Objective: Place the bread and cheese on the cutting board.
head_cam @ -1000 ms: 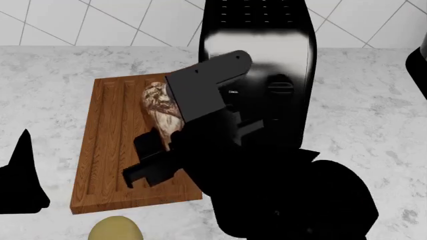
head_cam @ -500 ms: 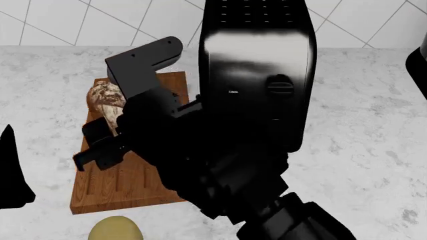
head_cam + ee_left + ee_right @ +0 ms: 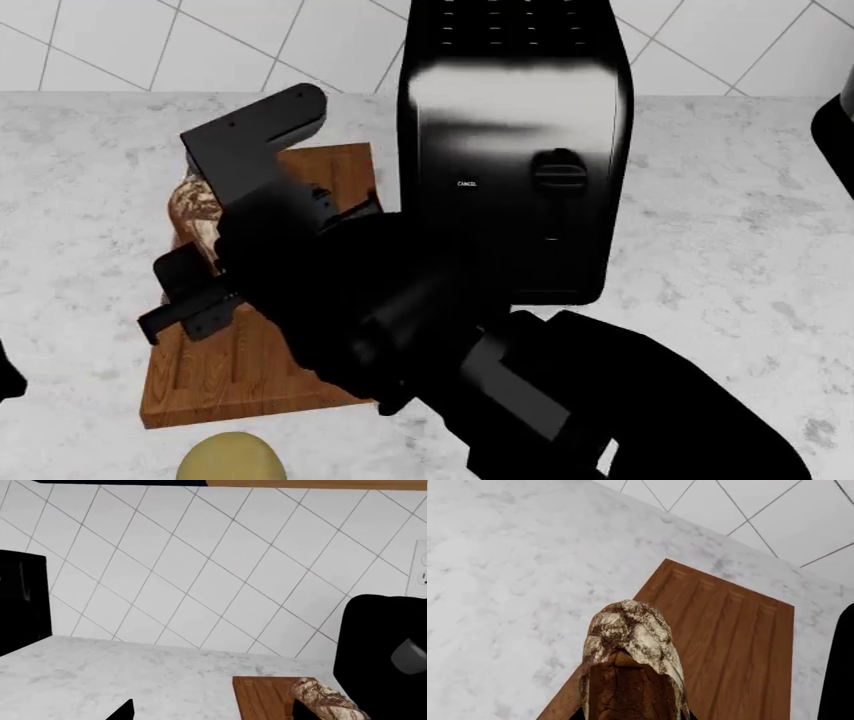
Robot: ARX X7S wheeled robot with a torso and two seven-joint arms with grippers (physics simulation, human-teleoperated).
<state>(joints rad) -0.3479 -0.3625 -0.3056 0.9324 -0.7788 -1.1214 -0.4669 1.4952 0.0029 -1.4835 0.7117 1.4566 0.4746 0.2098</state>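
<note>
From my head camera, my right gripper (image 3: 200, 290) clamps the bread (image 3: 195, 212) above the cutting board's (image 3: 254, 375) left edge; the cheese (image 3: 230, 458) lies on the counter (image 3: 747, 220) near the board. My right wrist camera shows the loaf's tip over that edge. My left gripper stays mostly unseen.

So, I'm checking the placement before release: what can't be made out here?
- Head view: the right arm hides most of the bread and much of the cutting board.
- Head view: the bottom edge cuts off the cheese.
- Right wrist view: the right gripper is mostly out of frame, so the grip is unclear.
</note>
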